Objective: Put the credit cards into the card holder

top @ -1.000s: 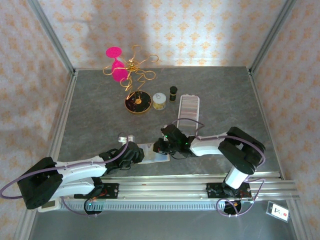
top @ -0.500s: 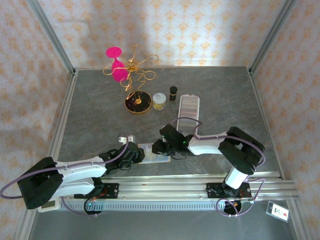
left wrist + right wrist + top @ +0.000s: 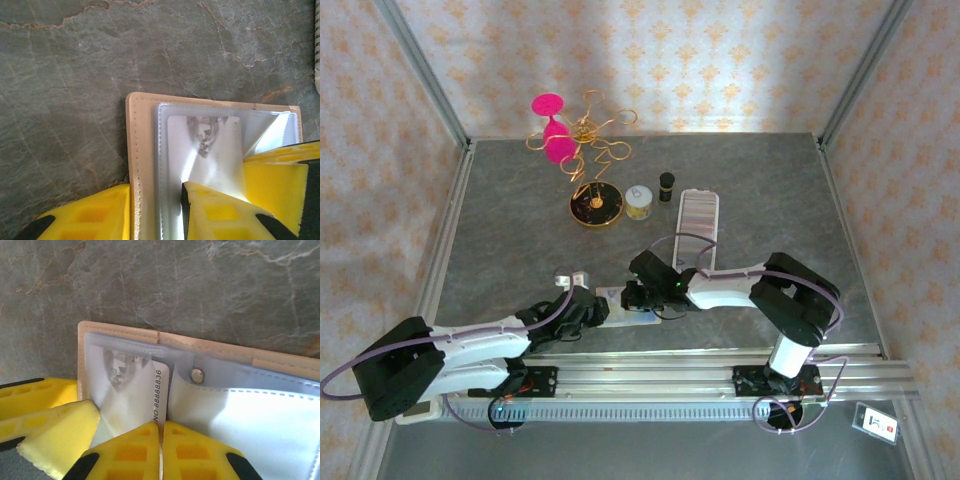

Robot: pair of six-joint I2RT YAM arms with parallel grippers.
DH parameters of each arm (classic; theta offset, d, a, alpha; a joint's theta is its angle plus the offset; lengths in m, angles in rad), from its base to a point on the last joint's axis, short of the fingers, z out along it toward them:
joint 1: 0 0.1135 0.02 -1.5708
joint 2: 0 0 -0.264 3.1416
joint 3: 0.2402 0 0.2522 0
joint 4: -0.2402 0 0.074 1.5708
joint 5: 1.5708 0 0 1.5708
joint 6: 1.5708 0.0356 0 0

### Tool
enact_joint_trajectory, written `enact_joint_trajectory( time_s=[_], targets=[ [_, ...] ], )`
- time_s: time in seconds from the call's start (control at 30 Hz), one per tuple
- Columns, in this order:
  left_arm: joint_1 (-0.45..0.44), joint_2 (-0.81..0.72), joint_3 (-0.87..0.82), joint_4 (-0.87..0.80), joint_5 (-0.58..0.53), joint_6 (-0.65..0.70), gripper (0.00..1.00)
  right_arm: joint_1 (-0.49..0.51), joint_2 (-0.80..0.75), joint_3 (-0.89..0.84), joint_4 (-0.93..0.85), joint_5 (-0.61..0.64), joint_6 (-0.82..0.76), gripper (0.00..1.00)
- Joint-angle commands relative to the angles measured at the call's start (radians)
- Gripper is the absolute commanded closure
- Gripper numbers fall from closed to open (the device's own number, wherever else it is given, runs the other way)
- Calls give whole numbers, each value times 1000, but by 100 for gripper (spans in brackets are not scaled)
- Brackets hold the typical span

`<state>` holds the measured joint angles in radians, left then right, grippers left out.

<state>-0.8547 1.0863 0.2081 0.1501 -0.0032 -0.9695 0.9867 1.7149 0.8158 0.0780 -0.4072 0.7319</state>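
The card holder (image 3: 616, 297) lies open near the table's front edge, a cream-beige wallet (image 3: 140, 150) with clear sleeves and a snap (image 3: 197, 374). My left gripper (image 3: 155, 210) is part open over its left edge, one finger outside the beige cover, the other on the sleeve. A whitish credit card (image 3: 157, 395) with a printed number sits partly inside the left sleeve (image 3: 210, 150). My right gripper (image 3: 161, 450) is shut on this card's near edge. In the top view the left gripper (image 3: 588, 308) and right gripper (image 3: 638, 298) meet over the wallet.
At the back stand a gold wire stand with pink discs (image 3: 575, 140), a small round jar (image 3: 639, 201), a dark bottle (image 3: 667, 184) and a long clear ribbed case (image 3: 698, 215). A rail (image 3: 720, 355) runs along the front.
My right gripper has shifted a little to the left over the wallet with the card. The left arm has hardly moved.
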Motion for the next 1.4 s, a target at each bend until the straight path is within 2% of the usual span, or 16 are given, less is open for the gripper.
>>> enact_joint_trajectory(
  time_s=[0.0, 0.2, 0.5, 0.83, 1.37],
  targets=[
    [2, -1, -24, 24, 70, -20, 71, 30, 18, 38, 4, 14, 10, 93],
    [2, -8, -23, 15, 67, -19, 71, 33, 5, 27, 8, 36, 23, 89],
    [3, -37, -29, -25, 48, -15, 70, 33, -92, 21, -136, 171, -10, 78],
    [2, -48, -30, -41, 42, -4, 70, 33, -206, -58, -215, 258, 17, 67],
    [1, -57, -33, -47, 48, -3, 71, 35, -110, -91, -196, 222, 35, 60]
  ],
)
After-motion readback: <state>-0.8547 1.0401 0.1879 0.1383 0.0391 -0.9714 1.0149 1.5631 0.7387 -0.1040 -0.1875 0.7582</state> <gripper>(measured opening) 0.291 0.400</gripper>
